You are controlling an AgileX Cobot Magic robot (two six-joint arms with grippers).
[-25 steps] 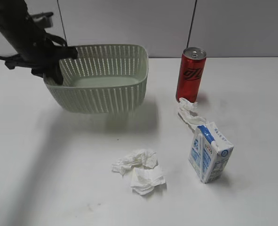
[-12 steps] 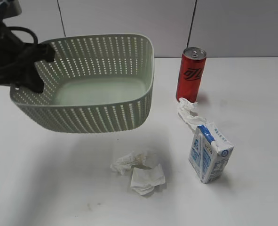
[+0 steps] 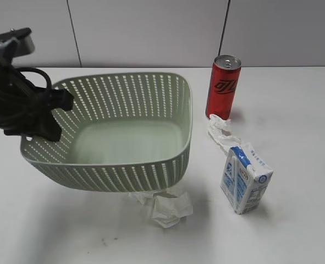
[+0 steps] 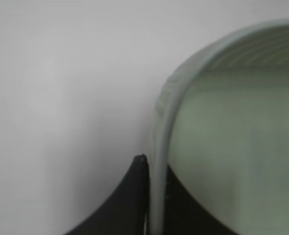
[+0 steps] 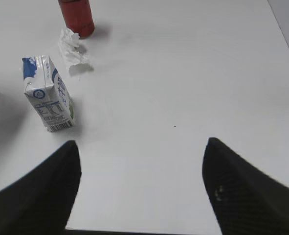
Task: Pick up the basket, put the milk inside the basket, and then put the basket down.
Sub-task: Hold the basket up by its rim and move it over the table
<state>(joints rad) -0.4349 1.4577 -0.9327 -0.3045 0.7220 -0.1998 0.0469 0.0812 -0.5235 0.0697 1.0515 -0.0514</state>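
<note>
The left gripper (image 3: 49,113) clamps the rim of the basket (image 3: 124,137), airborne at centre-left. The milk (image 3: 244,177) stands lower right; the right gripper (image 5: 140,188) hangs open. A 1-sided hold risks tilt or slip.

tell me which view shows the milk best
The exterior view: the milk stands whole and close, upright on the table beside the basket. The right wrist view shows it slightly larger, near the left edge, ahead of the open right gripper. The left wrist view misses it.
</note>
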